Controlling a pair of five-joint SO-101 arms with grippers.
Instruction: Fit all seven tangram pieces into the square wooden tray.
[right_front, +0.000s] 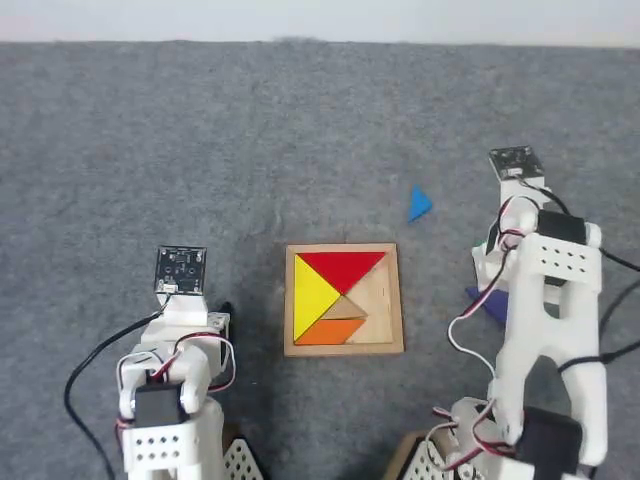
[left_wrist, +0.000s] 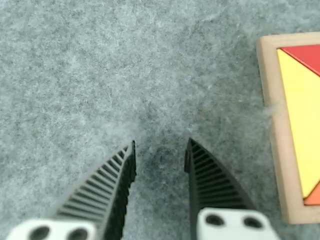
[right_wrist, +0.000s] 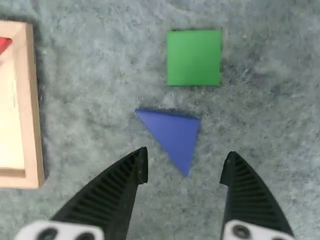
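The square wooden tray (right_front: 394, 300) lies mid-table and holds a red triangle (right_front: 341, 268), a yellow triangle (right_front: 312, 295) and an orange piece (right_front: 330, 331). A small light-blue triangle (right_front: 419, 204) lies on the carpet beyond the tray's far right corner. In the right wrist view my right gripper (right_wrist: 186, 160) hangs open just above a dark blue triangle (right_wrist: 172, 134), whose lower tip lies between the fingers. A green square (right_wrist: 194, 57) lies just past it. My left gripper (left_wrist: 161, 150) is open over bare carpet, beside the tray (left_wrist: 270, 100).
Grey carpet covers the whole table. In the high view the right arm (right_front: 545, 300) stands over the dark blue triangle (right_front: 490, 305), which peeks out beside it. The left arm (right_front: 180, 340) sits left of the tray. The tray's right half shows bare wood (right_front: 380, 295).
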